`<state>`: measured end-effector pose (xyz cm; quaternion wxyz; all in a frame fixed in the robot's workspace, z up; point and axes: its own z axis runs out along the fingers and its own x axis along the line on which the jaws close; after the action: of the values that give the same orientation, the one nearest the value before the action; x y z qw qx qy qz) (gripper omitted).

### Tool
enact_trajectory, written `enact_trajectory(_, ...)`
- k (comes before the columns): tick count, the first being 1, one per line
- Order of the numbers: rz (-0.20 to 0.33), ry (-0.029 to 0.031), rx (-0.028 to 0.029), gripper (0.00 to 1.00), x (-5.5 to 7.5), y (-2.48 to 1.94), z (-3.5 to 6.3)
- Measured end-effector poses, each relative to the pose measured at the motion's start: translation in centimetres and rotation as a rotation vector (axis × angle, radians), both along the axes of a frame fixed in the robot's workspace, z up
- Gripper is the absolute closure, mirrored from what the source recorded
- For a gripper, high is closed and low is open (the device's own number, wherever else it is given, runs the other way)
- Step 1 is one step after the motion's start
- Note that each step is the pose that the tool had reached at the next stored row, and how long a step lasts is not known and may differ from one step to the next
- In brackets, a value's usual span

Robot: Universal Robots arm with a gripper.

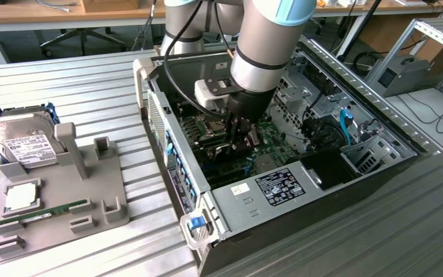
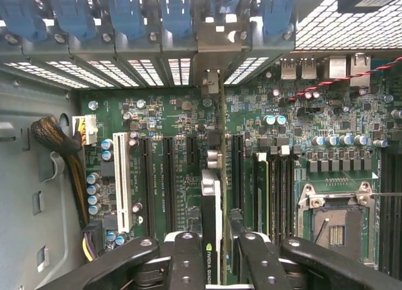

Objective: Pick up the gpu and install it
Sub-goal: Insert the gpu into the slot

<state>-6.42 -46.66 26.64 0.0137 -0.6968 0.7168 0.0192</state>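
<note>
Gpu (image 2: 212, 196) gripped edge-on, inside open computer case (image 1: 283, 190)

Exterior view: high, off-arm, angled down across tabletop (image 1: 90, 86) and open computer case (image 1: 229, 213), moderately distant. Wrist view: close, facing straight onto motherboard (image 2: 188, 120) inside case. Shared between views: motherboard area beneath end effector (image 1: 237, 135).

You see a thick silver-grey arm (image 1: 264, 49) with a light blue cap and black ring, a black cable beside it, and black fingers (image 2: 188, 258) with small round screws.
</note>
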Motion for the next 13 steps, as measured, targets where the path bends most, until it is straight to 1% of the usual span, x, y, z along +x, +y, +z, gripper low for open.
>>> enact_trajectory(5, 0.0, 0.0001, -0.0003, 0.73, -0.01, 0.01, 0.0)
enact_trajectory(13, 0.0, 0.0002, -0.0004, 0.73, -0.04, 0.16, -0.03)
